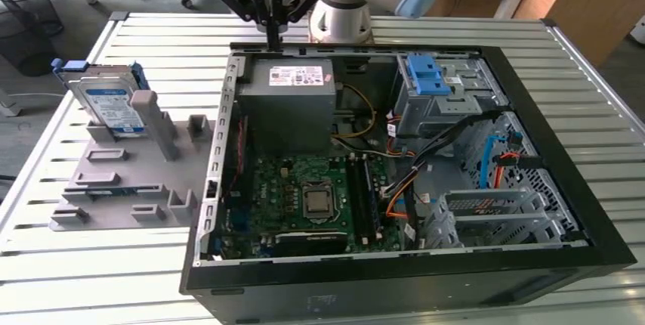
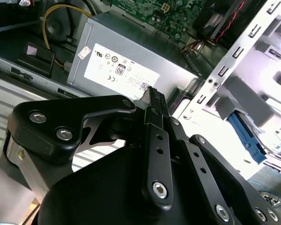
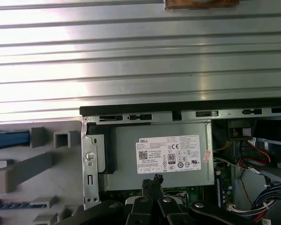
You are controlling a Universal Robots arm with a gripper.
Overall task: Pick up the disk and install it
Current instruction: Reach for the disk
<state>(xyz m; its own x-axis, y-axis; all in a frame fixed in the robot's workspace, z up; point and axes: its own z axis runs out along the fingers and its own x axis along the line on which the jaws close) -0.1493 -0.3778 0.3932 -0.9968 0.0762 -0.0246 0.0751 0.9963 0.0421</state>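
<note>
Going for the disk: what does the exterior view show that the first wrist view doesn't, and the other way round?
Exterior view: the disk with its label facing out, standing in the grey fixture on the exterior view's left, apart from the gripper; also the blue latch.
First wrist view: the shut fingertips seen against the power supply, overlapping its sticker at the edge.
Both: the power supply, the fixture, the case and the slatted table.
</note>
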